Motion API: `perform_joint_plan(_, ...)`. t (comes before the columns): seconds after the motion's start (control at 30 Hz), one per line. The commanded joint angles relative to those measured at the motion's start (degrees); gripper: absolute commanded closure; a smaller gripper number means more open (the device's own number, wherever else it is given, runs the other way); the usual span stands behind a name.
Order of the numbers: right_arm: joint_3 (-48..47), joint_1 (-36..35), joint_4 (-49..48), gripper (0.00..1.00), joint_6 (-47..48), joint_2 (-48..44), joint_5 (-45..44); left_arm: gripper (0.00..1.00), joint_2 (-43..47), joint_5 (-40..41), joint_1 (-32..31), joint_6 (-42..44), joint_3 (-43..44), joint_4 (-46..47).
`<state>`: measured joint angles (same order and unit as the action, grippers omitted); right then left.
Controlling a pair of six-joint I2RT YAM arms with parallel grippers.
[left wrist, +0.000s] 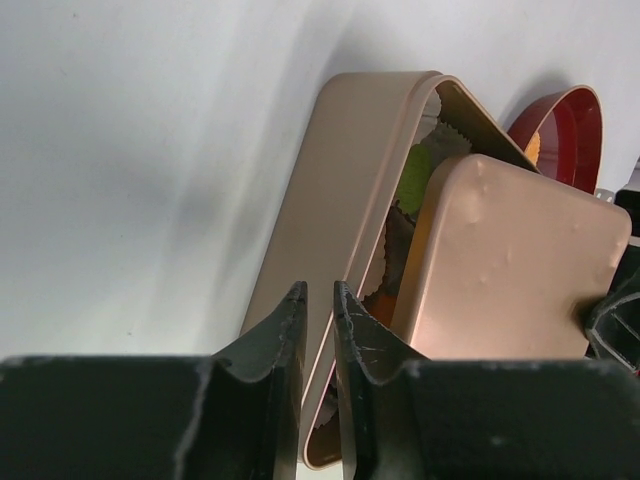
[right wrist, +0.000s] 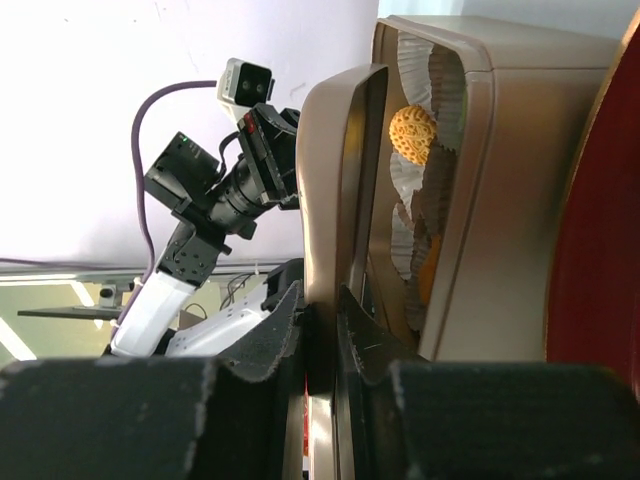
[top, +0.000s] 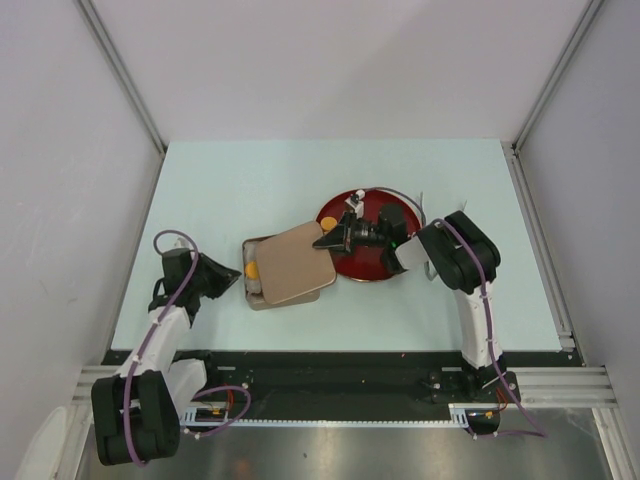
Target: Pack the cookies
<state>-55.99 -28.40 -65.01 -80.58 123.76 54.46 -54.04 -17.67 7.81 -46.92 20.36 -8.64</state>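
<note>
We find the left gripper (left wrist: 318, 290) at the left side of the tin (top: 284, 300). Its jaws are narrowed to a slim gap, and in the left wrist view the tin's tan side wall runs down into that gap, but we read it as just outside that wall, not gripping it yet. The right gripper (right wrist: 320, 295) reaches in from the plate (top: 352, 270) side. Its jaws are drawn close and clamp the edge of the lid (top: 293, 262); in the right wrist view the lid's thin rim sits directly between the two fingers. The lid rests askew over the tin: it covers the right and middle part and leaves a strip open along the left. Some cookies lie inside the tin, seated in white fluted paper liners (right wrist: 415, 60). In the top view we see an orange cookie (top: 253, 269) in the open strip. The left wrist view shows a green cookie (left wrist: 413, 180) under the raised lid edge. The right wrist view shows a patterned tan cookie (right wrist: 412, 135) near the tin's far wall. The dark-red plate touches or nearly touches the tin's right side on the pale table (top: 250, 180); the right arm hides much of the plate, but a yellow-orange cookie shows on it next to the lid.
</note>
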Motion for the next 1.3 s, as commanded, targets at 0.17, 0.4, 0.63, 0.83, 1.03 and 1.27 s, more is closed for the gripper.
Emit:
perform_joint_plan(0.17, -1.9, -0.9, -4.8, 1.00, -0.5, 3.1, -1.3, 0.85, 0.4, -1.2, 0.5, -1.7, -2.1, 2.6)
perform_joint_plan(0.4, -0.9, -1.0, -17.9, 1.00, -7.7, 7.9, -5.3, 0.94, 0.1, -2.1, 0.6, -2.1, -3.3, 4.0)
perform_joint_plan(0.63, -1.4, -1.7, -23.9, 1.00, -11.2, 11.2, -7.7, 0.96, -0.4, -2.5, 0.6, -2.0, -3.4, 4.6)
perform_joint_plan(0.83, -2.9, -2.0, -23.8, 1.00, -11.4, 11.9, -7.3, 0.98, -1.9, -3.5, 0.6, -2.4, -3.7, 6.2)
perform_joint_plan(1.03, -4.0, -2.9, -22.6, 1.00, -10.8, 12.4, -7.1, 1.00, -2.9, -4.4, 0.7, -2.6, -3.8, 7.1)
perform_joint_plan(1.27, -4.0, -3.8, -13.3, 1.00, -4.3, 9.5, -5.1, 1.00, -3.2, -4.5, 0.6, -2.6, -3.6, 7.2)
